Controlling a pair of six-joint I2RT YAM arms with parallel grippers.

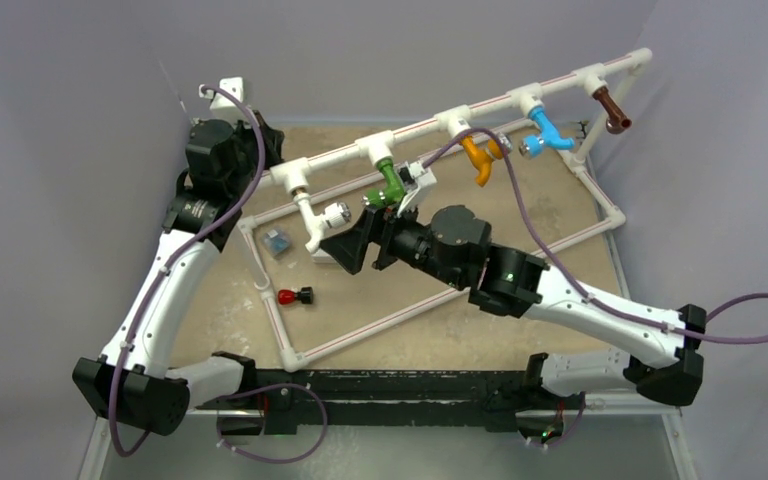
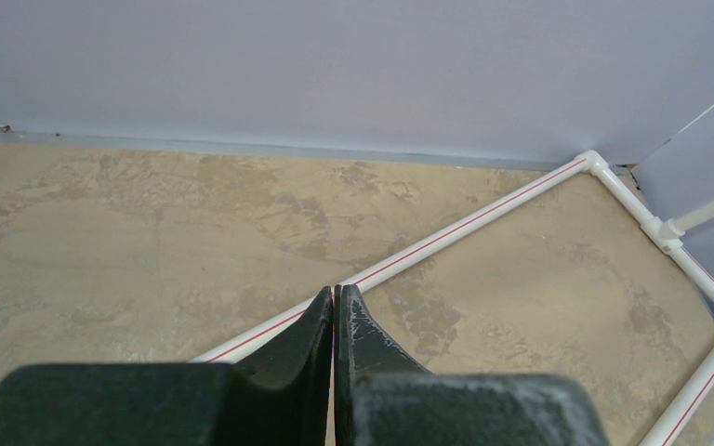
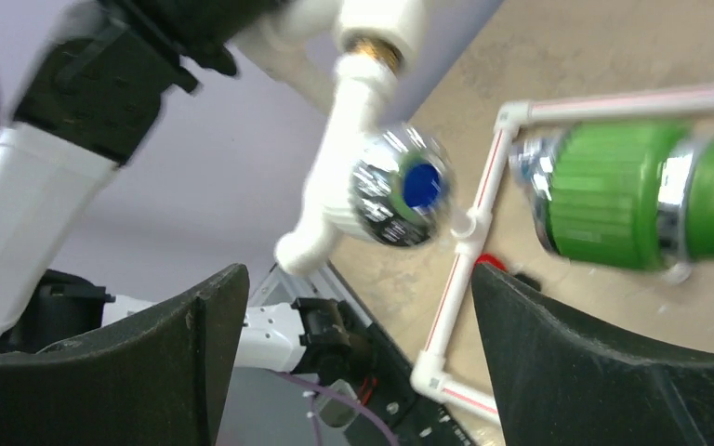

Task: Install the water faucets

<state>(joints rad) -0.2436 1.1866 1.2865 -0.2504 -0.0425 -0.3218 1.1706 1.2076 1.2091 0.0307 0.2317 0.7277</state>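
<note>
Five are fitted in a row on the raised white pipe (image 1: pixel 415 128): the white faucet (image 1: pixel 312 215), green faucet (image 1: pixel 390 180), orange faucet (image 1: pixel 480 157), blue faucet (image 1: pixel 550 135) and brown faucet (image 1: pixel 612 108). The right claw (image 3: pixel 355 271) is spread wide and holds nothing. It faces the white faucet's silvery knob (blurred in its own camera), with the green faucet just to one side. The left claw (image 2: pixel 335 293) is pressed together and empty, above the counter (image 1: pixel 520 300) near the back wall. A small red-and-black piece (image 1: pixel 295 296) lies on the counter inside the pipe frame.
</note>
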